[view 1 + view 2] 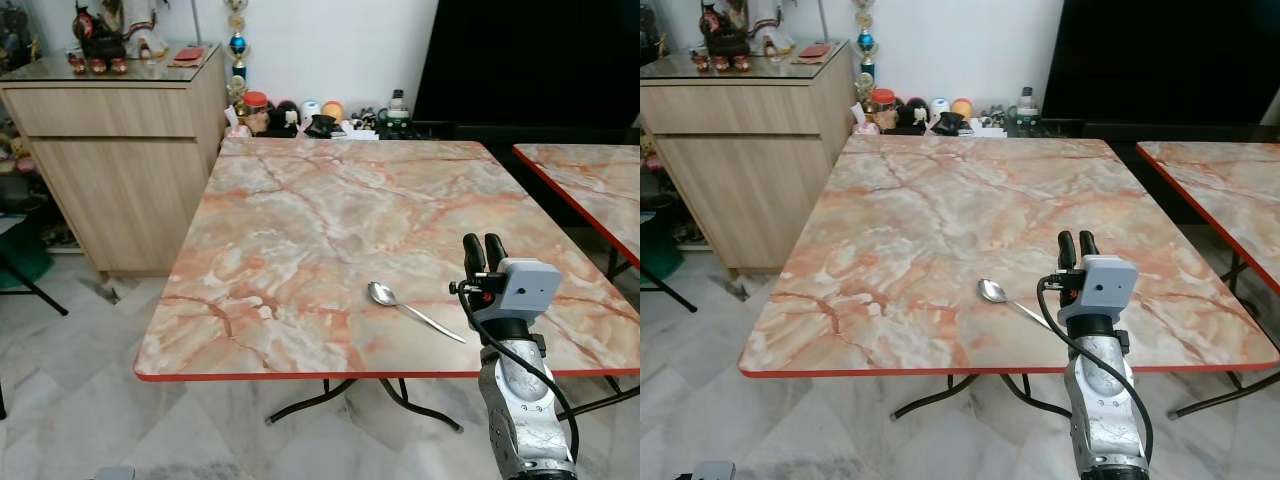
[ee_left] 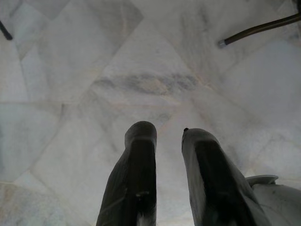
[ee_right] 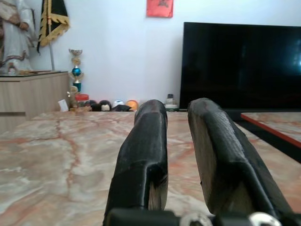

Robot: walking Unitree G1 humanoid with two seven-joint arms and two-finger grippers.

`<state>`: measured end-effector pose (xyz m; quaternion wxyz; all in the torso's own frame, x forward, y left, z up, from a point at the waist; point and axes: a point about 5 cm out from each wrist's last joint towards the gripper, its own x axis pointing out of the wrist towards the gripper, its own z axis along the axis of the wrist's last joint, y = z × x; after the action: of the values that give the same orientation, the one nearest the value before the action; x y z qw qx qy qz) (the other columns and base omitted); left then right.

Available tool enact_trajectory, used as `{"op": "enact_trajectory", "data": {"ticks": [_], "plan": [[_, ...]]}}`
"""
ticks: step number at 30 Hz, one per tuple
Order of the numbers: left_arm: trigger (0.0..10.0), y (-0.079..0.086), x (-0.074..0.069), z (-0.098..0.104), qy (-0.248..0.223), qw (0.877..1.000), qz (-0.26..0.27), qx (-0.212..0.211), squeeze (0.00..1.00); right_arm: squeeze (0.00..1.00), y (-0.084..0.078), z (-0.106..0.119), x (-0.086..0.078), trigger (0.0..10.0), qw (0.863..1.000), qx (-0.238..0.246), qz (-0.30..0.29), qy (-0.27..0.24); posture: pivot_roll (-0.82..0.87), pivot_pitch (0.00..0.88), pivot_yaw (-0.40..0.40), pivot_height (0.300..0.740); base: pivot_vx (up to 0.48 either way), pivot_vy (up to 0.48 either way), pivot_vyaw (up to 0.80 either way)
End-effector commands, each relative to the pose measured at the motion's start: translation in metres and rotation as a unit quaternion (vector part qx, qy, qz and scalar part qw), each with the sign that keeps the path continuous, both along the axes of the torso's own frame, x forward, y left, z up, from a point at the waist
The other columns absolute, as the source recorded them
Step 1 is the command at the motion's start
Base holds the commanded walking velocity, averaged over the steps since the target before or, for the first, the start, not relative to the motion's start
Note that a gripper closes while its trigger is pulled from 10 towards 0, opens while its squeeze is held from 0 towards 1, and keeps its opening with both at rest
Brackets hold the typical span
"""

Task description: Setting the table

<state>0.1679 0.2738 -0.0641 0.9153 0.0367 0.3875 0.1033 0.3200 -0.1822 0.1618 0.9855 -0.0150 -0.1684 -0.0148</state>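
Note:
A silver spoon (image 1: 415, 312) lies alone on the marble-patterned table (image 1: 300, 210), near the front edge, its bowl pointing to the far left. My right gripper (image 1: 483, 243) is held level, pointing forward, over the table's front right, just right of the spoon's handle and clear of it. Its two black fingers (image 3: 146, 141) stand close together with a thin gap and nothing between them. My left gripper (image 2: 162, 129) hangs over the pale tiled floor, its fingers likewise nearly together and holding nothing.
A second marble table (image 1: 590, 180) stands close on the right. A wooden cabinet (image 1: 110, 150) is at the far left. Small jars and trinkets (image 1: 300, 115) line the wall behind the table, beside a black screen (image 1: 540, 60). The table's metal legs (image 1: 330, 395) show below its red edge.

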Motion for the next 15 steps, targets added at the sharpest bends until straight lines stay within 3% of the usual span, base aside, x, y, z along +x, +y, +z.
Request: {"op": "enact_trajectory", "data": {"ticks": [1, 6, 15], "plan": [[10.0, -0.0009, -0.0017, -0.0015, 0.005, 1.0, 0.003, -0.007, 0.0, 0.0, -0.0037, -0.0012, -0.0016, 10.0, 1.0, -0.002, -0.006, 0.002, 0.02, 0.0, 0.005, 0.74, 0.0, 0.0, 0.0], [10.0, -0.0012, -0.0013, -0.0014, 0.004, 1.0, 0.001, -0.007, 0.0, 0.0, -0.0044, -0.0019, -0.0023, 10.0, 1.0, -0.003, -0.006, 0.003, 0.02, 0.0, 0.005, 0.74, 0.0, 0.0, 0.0], [10.0, -0.002, -0.0001, -0.0011, 0.003, 1.0, 0.0, -0.008, 0.0, 0.0, -0.0038, -0.0022, -0.0025, 10.0, 1.0, -0.005, -0.005, 0.004, 0.02, 0.0, 0.003, 0.74, 0.258, 0.0, 0.0]]}}
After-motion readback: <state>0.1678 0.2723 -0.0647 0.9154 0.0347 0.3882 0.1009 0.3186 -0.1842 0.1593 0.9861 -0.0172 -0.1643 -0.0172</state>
